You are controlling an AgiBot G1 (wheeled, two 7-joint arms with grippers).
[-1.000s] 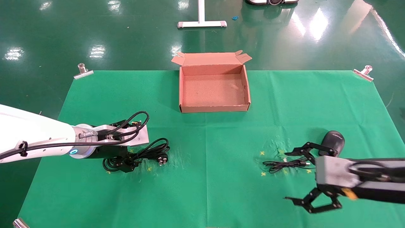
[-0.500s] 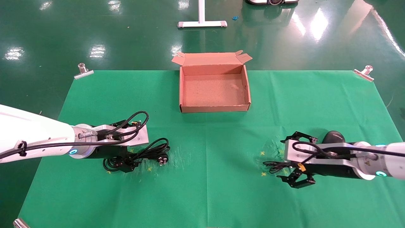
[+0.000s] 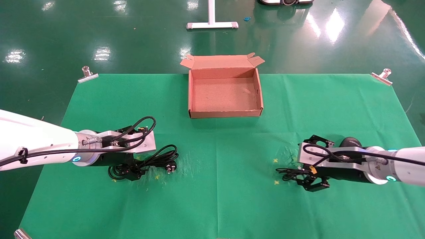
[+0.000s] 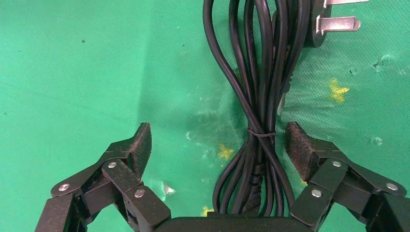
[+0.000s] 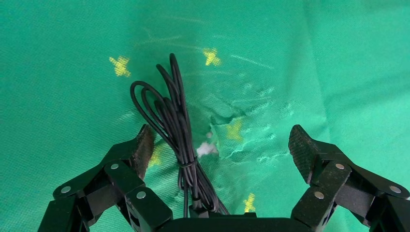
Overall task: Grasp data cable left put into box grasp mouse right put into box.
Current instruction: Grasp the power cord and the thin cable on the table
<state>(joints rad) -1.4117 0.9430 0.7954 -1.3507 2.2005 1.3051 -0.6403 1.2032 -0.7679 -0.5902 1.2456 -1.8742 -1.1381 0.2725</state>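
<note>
Cable first: the power cable [image 3: 146, 163] is lying bundled on the green cloth [image 3: 232, 199] at the left, a thick black cord cinched at its waist by a thin tie, its chunky plug [image 4: 309, 24] showing flat silver prongs. The left gripper [image 3: 132, 172] is sitting low over the bundle with its jaws spread wide; in the left wrist view the tied waist is lying between the two pads [image 4: 140, 145], nearer one of them and touching neither.

The mouse [image 3: 349, 142] is resting at the right, a rounded black body partly hidden behind the right arm, its thin cord [image 5: 179, 130] looped and tied. The right gripper [image 3: 312, 182] is hovering over that cord, fingers splayed, the loops lying beside one pad [image 5: 143, 145].

The box [image 3: 224, 113] is standing open at the cloth's far middle, well apart from both.
</note>
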